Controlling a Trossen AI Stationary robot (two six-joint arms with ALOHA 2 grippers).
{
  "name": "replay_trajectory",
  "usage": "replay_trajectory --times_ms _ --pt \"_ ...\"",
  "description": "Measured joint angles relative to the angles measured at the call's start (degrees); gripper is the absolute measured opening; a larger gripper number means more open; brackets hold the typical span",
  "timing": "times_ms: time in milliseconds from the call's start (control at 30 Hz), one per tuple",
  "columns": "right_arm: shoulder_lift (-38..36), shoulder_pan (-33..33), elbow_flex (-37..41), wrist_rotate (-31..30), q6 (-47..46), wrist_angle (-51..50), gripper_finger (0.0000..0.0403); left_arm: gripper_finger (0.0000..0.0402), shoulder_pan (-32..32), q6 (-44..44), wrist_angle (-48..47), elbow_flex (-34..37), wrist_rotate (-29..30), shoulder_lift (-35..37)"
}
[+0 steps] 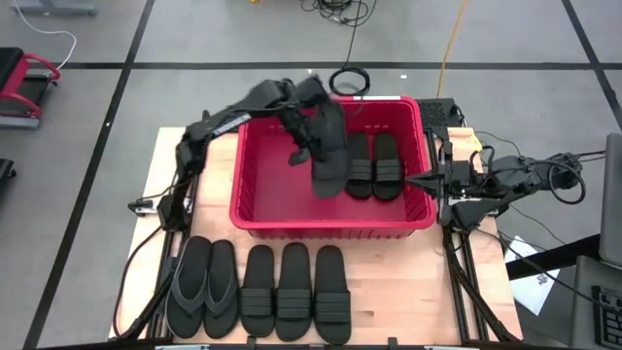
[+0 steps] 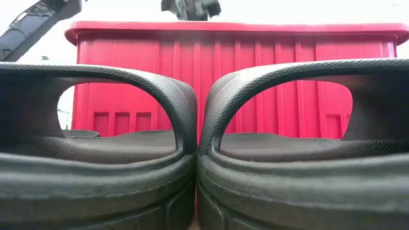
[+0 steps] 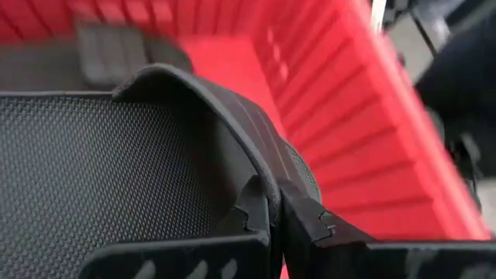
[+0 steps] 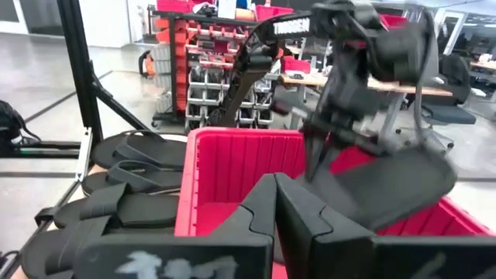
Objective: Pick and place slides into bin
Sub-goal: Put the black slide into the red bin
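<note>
left gripper [image 1: 309, 146]: clamped on a slide's strap [image 3: 232, 132], over the bin [image 1: 255, 185]
held slide [image 1: 330, 160]: hangs tilted below the fingers
right gripper [image 1: 413, 182]: closed, empty, at the bin's rim
other slides: two in the bin, five outside

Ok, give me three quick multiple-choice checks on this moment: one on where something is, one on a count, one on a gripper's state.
1. Where is the sandal held by the left gripper?
A. on the table in front of the bin
B. over the inside of the red bin
C. on the floor

2. How many sandals lie on the table in front of the bin?
A. three
B. five
C. eight

3. What is the left gripper doing?
A. shut on a sandal's strap
B. wide open
C. resting on the table

Answers: 1 B, the high view shows the held sandal hanging above the bin's floor. 2 B, five lie in a row there. 3 A, the left wrist view shows both fingers pinching the strap.
</note>
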State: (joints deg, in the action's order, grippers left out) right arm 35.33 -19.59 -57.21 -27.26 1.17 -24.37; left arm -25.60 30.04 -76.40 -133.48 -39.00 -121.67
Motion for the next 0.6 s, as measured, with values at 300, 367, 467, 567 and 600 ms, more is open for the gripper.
replay_trajectory --times_ms 300,367,467,567,600 --pt "-0.04 -0.02 0.02 -3.57 -0.54 -0.29 0.0000 0.0001 0.04 9.17 -5.57 -0.06 -0.34 -5.39" --pt "-0.07 -0.02 0.02 -6.66 -1.12 -0.47 0.0000 0.0001 -0.19 11.03 -6.30 -0.06 -0.67 -6.05" --pt "-0.07 0.00 0.01 -10.36 -2.05 -0.56 0.0000 0.0001 -1.46 11.66 -6.14 -0.12 -2.61 -7.20" --pt "-0.04 0.00 0.02 -10.46 -2.17 -0.54 0.0000 0.0001 -3.19 11.58 -4.86 -0.12 -3.93 -9.27" --pt "-0.04 0.00 0.02 -10.46 -2.19 -0.56 0.0000 0.0001 -3.61 11.50 -4.75 -0.12 -4.26 -9.87"
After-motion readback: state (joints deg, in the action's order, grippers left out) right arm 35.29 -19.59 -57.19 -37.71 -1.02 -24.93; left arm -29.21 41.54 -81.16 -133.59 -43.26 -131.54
